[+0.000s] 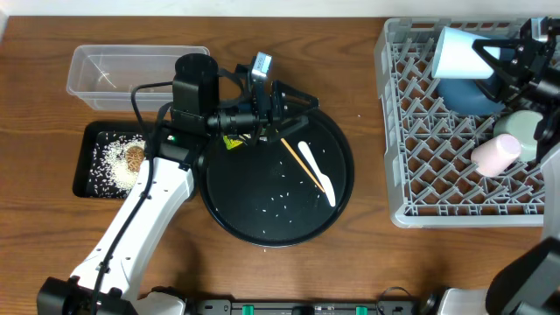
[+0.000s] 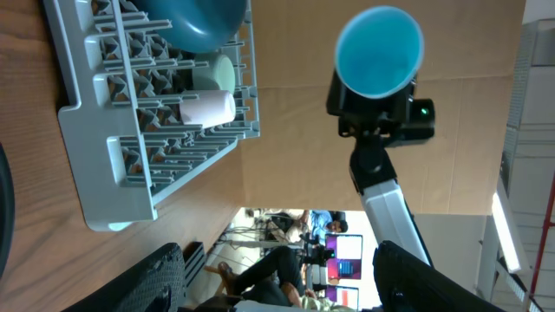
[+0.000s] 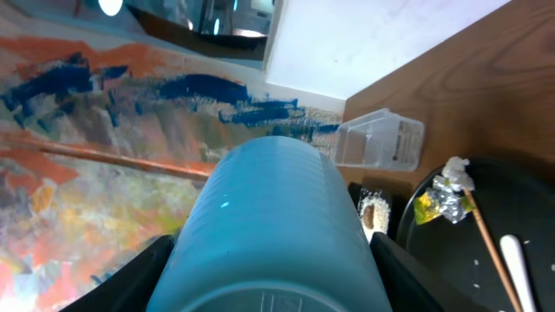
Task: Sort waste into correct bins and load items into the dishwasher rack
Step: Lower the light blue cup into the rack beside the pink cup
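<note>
My right gripper point(image 1: 479, 54) is shut on the light blue cup point(image 1: 457, 51), which lies on its side above the far edge of the grey dishwasher rack point(image 1: 398, 131). In the right wrist view the cup point(image 3: 273, 225) fills the gap between both fingers. The dark blue bowl point(image 1: 472, 96), mint bowl point(image 1: 525, 129) and pink cup point(image 1: 494, 155) sit in the rack. My left gripper point(image 1: 302, 109) hovers open and empty over the round black tray point(image 1: 262, 223), pointing right. The yellow wrapper point(image 1: 233, 141) and foil point(image 3: 453, 178) lie beside it. A white spoon point(image 1: 320, 177) rests on the tray.
A clear tub point(image 1: 131, 74) stands at the far left. In front of it a shallow black tray point(image 1: 90, 144) holds rice and a brown lump point(image 1: 134, 157). A wooden chopstick point(image 1: 302, 164) and scattered rice grains lie on the round tray.
</note>
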`<state>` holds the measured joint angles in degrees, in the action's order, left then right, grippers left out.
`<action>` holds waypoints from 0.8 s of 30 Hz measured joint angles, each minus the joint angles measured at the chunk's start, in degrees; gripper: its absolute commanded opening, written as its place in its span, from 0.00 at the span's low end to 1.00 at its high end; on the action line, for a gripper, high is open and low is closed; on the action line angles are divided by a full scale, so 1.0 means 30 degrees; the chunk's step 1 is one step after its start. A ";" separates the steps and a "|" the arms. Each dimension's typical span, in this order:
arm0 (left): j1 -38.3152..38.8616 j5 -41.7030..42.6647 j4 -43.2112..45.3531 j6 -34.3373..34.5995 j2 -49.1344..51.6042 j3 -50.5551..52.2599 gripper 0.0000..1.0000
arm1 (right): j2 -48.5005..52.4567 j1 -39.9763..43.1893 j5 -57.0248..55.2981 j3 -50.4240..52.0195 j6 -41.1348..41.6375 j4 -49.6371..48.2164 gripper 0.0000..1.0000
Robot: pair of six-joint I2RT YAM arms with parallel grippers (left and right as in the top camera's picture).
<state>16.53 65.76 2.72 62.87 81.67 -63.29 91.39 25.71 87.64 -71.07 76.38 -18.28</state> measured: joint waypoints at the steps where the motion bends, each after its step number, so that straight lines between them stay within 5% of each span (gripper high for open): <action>1: 0.0000 -0.0015 0.0000 0.0000 0.0000 0.0000 0.71 | 0.0226 0.0000 -0.0022 0.0000 -0.0131 0.0000 0.55; 18: 0.0000 -0.0051 -0.0714 -0.0066 0.0000 0.0000 0.71 | 0.0736 0.0000 -0.1333 0.0015 -0.0372 -0.1486 0.57; 24: 0.0000 -0.0146 -0.0896 -0.0481 0.0000 0.0000 0.71 | 0.0736 0.0000 -0.2718 -0.0022 -0.2703 0.2892 0.58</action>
<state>16.53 65.32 0.03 61.43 81.67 -63.29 93.60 25.71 79.48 -71.13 68.27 -9.61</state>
